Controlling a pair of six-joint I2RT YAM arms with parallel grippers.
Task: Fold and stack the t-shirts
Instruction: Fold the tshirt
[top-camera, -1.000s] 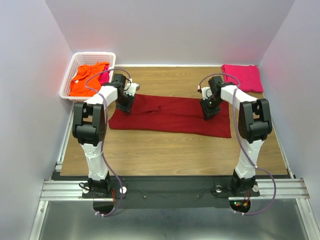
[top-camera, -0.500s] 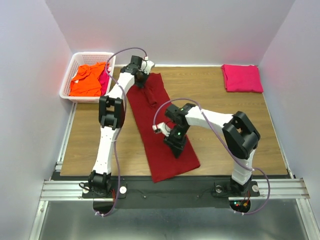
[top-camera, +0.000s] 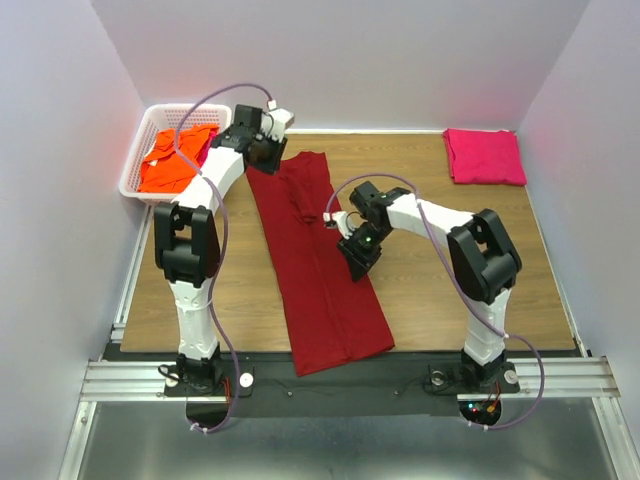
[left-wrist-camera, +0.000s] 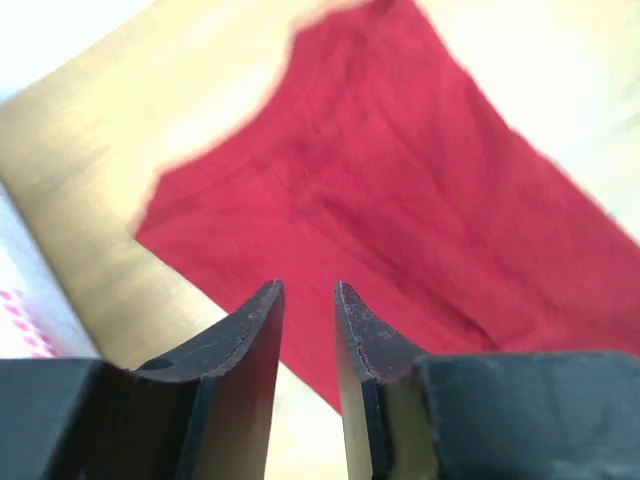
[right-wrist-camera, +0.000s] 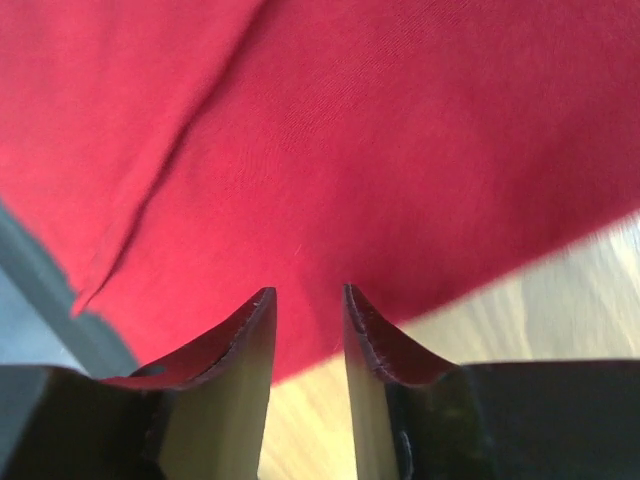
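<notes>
Right gripper nearer the front, over dark red t-shirt

Left arm and right arm: white link shells, black joint housings, one looping lilac cable apiece. Bases on black flat plate across silver aluminium rails. Left gripper, right gripper: black fingers, pale yellowish inner faces, scuffed curved tips.

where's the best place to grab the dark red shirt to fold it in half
Probably the two near corners of the dark red shirt, coming from the near side. It lies flat as a long strip, and only that end seems to stick out past the edge of the table. Fingers could get under the cloth there and carry it toward the far end.
</notes>
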